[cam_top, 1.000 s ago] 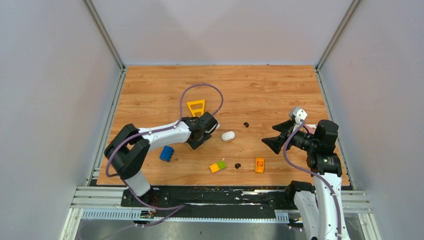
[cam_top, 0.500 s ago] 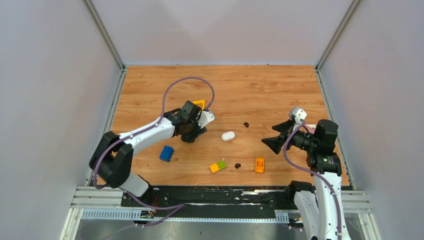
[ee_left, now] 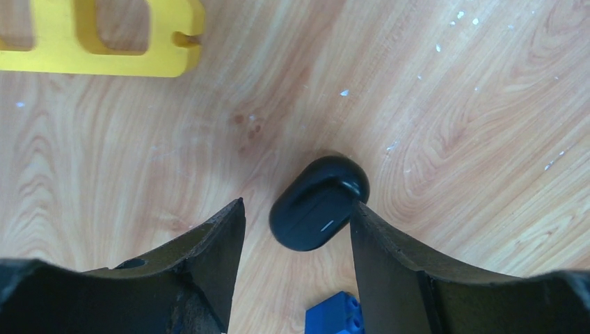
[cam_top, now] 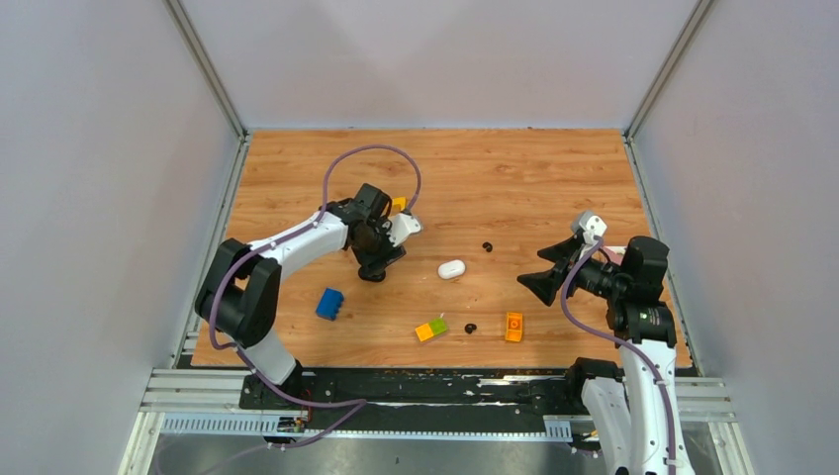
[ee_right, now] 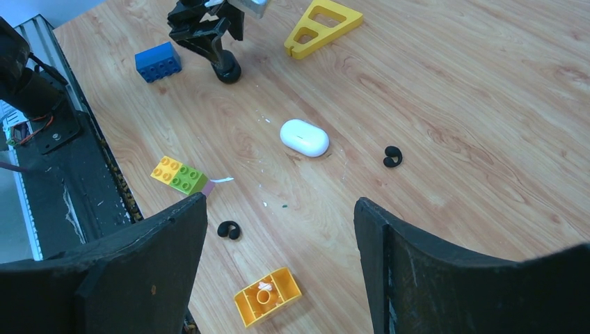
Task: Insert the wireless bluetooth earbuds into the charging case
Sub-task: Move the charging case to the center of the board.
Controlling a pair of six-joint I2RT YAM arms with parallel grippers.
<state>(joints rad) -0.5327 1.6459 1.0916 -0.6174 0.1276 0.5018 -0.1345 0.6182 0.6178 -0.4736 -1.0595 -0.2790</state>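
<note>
On the surface (cam_top: pixel 554 168) beside the yellow triangle (ee_left: pixel 90 42), your left fingers (ee_left: pixel 209 257) are spread around a black rounded piece (ee_left: pixel 318 202). Your right fingers (ee_right: pixel 125 271) gape wide, facing the charging case (ee_right: pixel 304 137).

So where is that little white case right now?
In the top view the case lies near the table's middle, right of the left gripper, with a black earbud just beyond it.
</note>
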